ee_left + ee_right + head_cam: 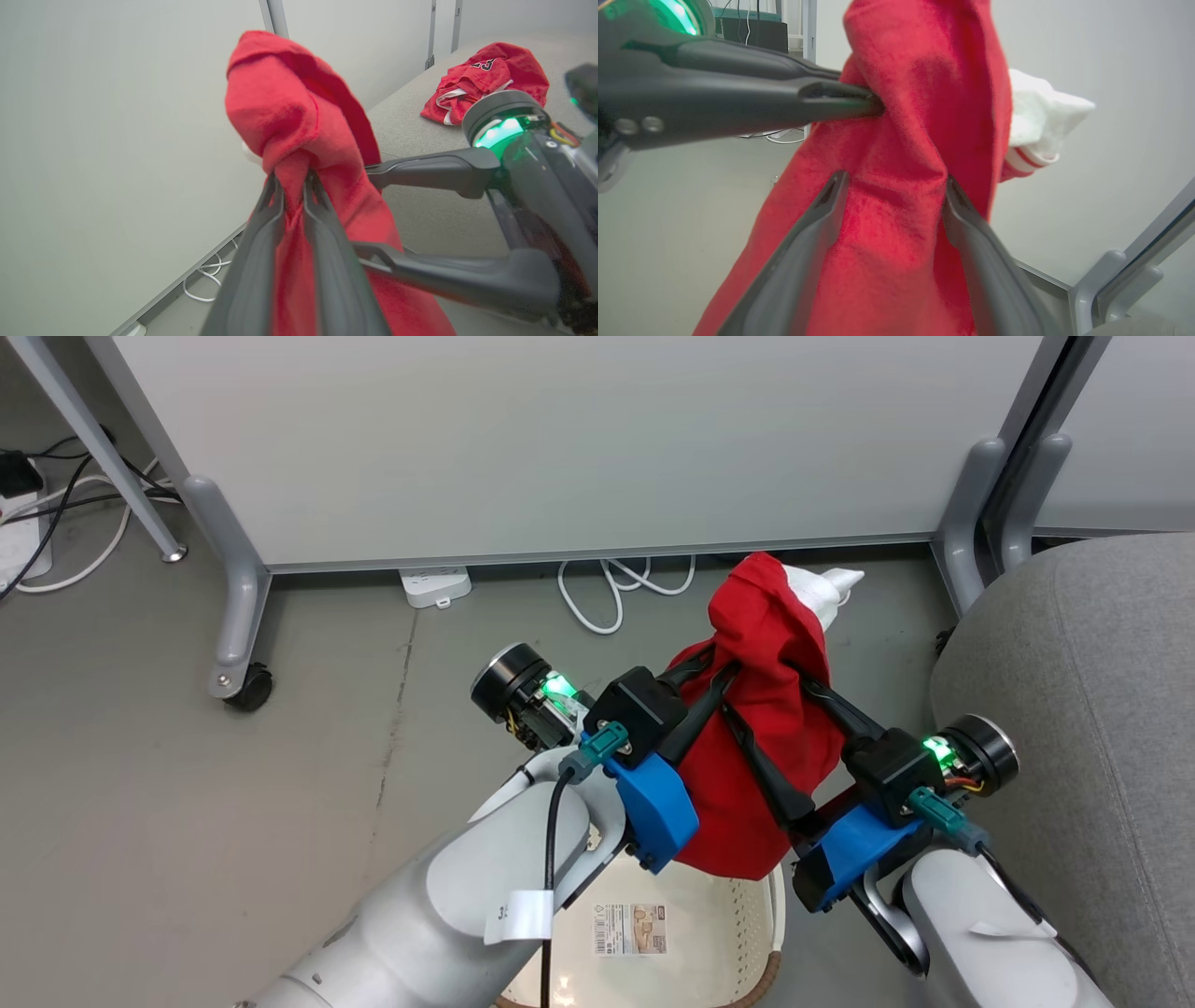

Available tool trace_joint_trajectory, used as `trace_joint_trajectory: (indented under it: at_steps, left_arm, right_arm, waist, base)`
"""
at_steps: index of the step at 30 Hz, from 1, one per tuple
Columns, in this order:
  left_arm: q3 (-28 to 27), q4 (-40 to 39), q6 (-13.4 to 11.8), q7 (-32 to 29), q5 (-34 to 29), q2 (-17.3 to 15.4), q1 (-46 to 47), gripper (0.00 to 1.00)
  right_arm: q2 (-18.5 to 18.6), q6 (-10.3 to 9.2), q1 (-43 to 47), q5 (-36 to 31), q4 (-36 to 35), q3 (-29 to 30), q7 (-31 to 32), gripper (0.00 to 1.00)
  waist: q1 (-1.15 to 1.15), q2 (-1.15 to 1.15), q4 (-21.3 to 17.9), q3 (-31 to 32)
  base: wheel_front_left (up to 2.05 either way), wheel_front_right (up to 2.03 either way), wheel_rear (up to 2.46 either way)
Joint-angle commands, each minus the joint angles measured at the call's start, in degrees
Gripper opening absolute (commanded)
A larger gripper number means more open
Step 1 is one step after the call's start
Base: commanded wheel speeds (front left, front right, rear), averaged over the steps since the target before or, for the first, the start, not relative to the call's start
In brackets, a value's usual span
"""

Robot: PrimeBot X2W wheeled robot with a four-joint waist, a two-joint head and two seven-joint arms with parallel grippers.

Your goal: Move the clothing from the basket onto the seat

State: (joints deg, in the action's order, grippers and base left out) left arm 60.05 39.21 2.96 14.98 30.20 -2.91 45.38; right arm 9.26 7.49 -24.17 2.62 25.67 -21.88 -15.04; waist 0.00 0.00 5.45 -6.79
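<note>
The left hand (293, 181) is pinched narrow on a fold of a soft bright red fabric garment with white cuff trim (766, 616). The garment hangs with its long axis roughly vertical above the cream-white perforated plastic basket (747, 905) at the near edge. The right hand (894, 182) stands wide, its two fingers straddling the hanging cloth just beside that pinch without closing on it. The large grey upholstered seat (1074, 663) lies to the right of both hands. The right arm is nearer to it, so the carry likely goes rightward. Counted: two garments, this one and a number-printed red garment (486, 74) already lying on the seat; one basket; one seat.
</note>
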Motion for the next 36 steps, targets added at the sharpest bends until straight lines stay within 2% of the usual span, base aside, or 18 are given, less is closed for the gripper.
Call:
trace_joint_trajectory:
  at_steps: [1,14,15,16,17,36]
  left_arm:
    - [0.2,-0.4,-0.4,0.3,0.2,0.0,1.2,0.0]
    - [2.2,-1.4,-1.0,0.3,1.4,0.0,2.8,0.0]
    - [2.2,-1.5,-0.9,0.3,1.5,0.0,2.9,0.0]
    - [2.3,-1.5,-1.0,0.3,1.5,0.0,2.9,0.0]
    - [2.3,-1.5,-1.0,0.3,1.6,0.0,2.9,0.0]
    - [2.5,-1.1,-1.4,0.3,1.9,0.0,3.3,0.0]
  right_arm:
    - [0.1,0.01,-1.3,0.4,0.7,-0.3,-0.2,1.0]
    - [-0.7,0.01,-5.5,4.2,3.8,-4.2,-0.2,1.0]
    - [-0.7,0.01,-5.5,4.6,4.0,-4.3,-0.2,0.73]
    - [-0.8,0.01,-5.6,4.8,4.2,-4.3,-0.2,0.07]
    - [-0.8,0.01,-5.7,5.1,4.5,-4.4,-0.2,0.0]
    - [-0.5,0.01,-5.9,5.8,4.6,-5.1,-0.2,0.0]
  waist:
    - [0.0,0.0,0.2,-0.3]
    - [0.0,0.0,0.4,-1.5]
    - [0.0,0.0,0.4,-1.5]
    - [0.0,0.0,0.4,-1.6]
    - [0.0,0.0,0.4,-1.6]
    - [0.0,0.0,0.3,-1.5]
  base:
    - [0.0,0.0,0.0]
    - [0.0,0.0,0.0]
    - [0.0,0.0,0.0]
    - [0.0,0.0,0.0]
    - [0.0,0.0,0.0]
    - [0.0,0.0,0.0]
